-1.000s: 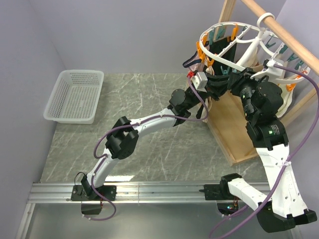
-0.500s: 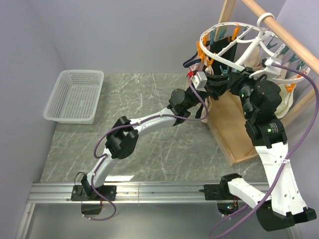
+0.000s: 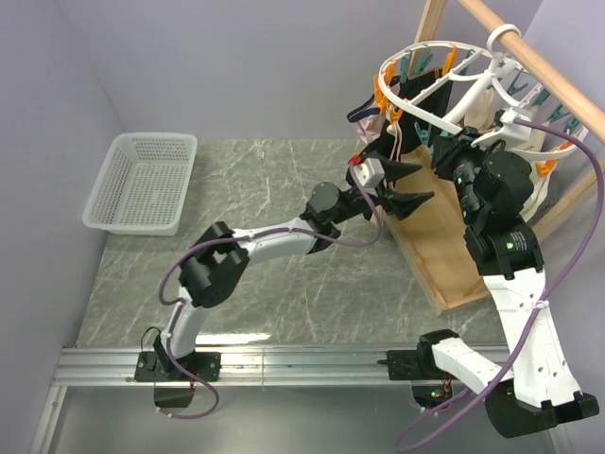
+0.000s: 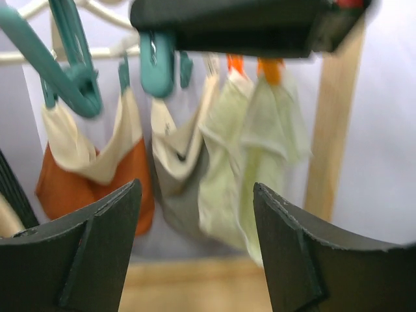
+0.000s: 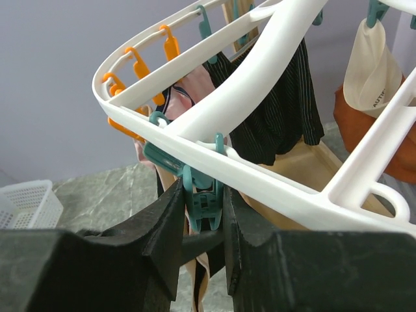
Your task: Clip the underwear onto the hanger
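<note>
Hanging limp under the round white hanger [image 5: 260, 81], the underwear [image 5: 279, 110] showed as a fold of black, finely striped cloth draped below the spokes, well above the worktop [image 3: 265, 284]. Which clip, if any, already held it, I could not make out.

The right claw [image 5: 203, 218] was up at the rim, its two dark fingers [image 5: 166, 227] pressed against the sides of a teal clip [image 5: 203, 192], pinching it. The left claw [image 3: 414, 184] hung lower, just beside the rack's wooden stand, its jaws wide apart with nothing between them. Through that gap one saw mostly the grey-beige garment [image 4: 260, 149] and the pale green cloths dangling opposite.

That cloth looked light and soft, the sort that sags, bunches and slides off a smooth finger. I judged the firmer waistband edge the best place to take hold, gathered into a small fold thin enough to slip into the clip's mouth. The hanger itself would likely swing at any push, so a gentle hand seemed wise.
</note>
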Motion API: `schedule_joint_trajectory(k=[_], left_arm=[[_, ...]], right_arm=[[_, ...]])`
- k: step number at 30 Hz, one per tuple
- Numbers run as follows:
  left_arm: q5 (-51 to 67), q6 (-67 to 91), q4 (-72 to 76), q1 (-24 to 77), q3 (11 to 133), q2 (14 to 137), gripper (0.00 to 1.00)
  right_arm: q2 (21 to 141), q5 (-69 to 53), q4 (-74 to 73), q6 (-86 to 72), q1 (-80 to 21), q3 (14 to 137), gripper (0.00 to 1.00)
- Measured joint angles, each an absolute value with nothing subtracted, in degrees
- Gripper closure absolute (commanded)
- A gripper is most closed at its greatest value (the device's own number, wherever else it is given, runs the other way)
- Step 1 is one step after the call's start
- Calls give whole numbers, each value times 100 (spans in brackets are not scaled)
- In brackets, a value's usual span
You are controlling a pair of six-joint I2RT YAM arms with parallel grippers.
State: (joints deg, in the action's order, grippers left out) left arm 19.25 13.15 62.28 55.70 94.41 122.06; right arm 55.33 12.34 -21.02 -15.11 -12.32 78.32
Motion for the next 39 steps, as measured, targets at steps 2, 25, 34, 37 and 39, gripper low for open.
schedule_joint_trajectory(k=[2, 25, 34, 37, 39], left_arm=[[2036, 1275, 6224, 5522, 8838, 11795, 27], [2536, 392, 5218, 5146, 9751, 11585, 37], [2414, 582, 5190, 5207, 10536, 12075, 48], [2408, 681, 5205, 5249, 10718, 12164, 53], [2403, 720, 5227, 5286, 10816, 12213, 54]], right_arm=[[5533, 1234, -2099, -1511, -1223, 7832, 100], [5380, 607, -1973, -1551, -1052, 7666, 100], [5339, 331, -1761, -1505, -1009, 7555, 100], [5339, 316, -1741, -1487, -1007, 7550, 100], [5339, 311, -1732, -1470, -1007, 7542, 100]])
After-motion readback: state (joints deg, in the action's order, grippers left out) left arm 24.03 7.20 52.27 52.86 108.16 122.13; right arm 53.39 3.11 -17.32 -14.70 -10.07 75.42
